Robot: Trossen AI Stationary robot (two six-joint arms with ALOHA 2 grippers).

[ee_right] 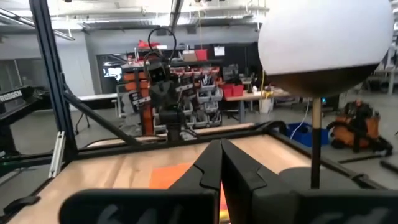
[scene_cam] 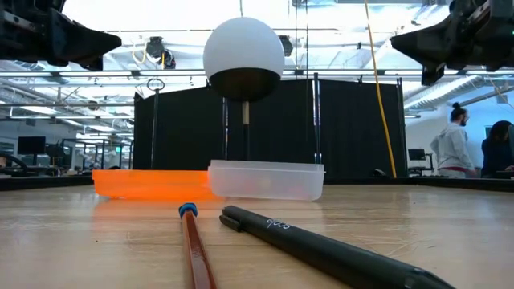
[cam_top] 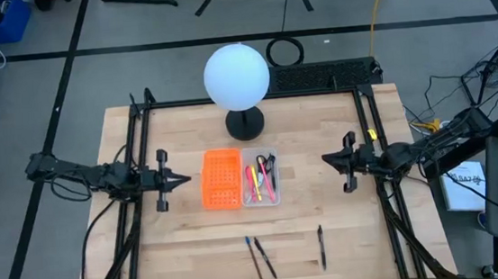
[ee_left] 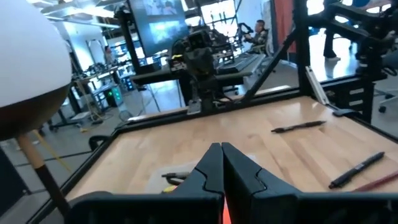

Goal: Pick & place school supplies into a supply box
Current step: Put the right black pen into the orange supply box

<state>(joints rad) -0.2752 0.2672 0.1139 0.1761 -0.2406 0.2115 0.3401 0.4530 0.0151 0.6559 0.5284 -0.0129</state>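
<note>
The clear supply box (cam_top: 260,179) stands mid-table and holds pink, yellow and red pens and small black-handled scissors (cam_top: 265,165). It also shows in the low view (scene_cam: 267,181). Three pens lie on the table near the front edge: a reddish pencil with a blue tip (cam_top: 253,258), a dark pen (cam_top: 265,257) and a black pen (cam_top: 321,246). My left gripper (cam_top: 185,177) is shut and empty, hovering left of the orange tray. My right gripper (cam_top: 325,159) is shut and empty, hovering right of the box.
An orange perforated tray (cam_top: 221,179) lies against the box's left side. A white globe lamp (cam_top: 237,75) on a black round base (cam_top: 245,123) stands behind the box. Black frame rails run along the table's left and right sides. People stand in the room beyond.
</note>
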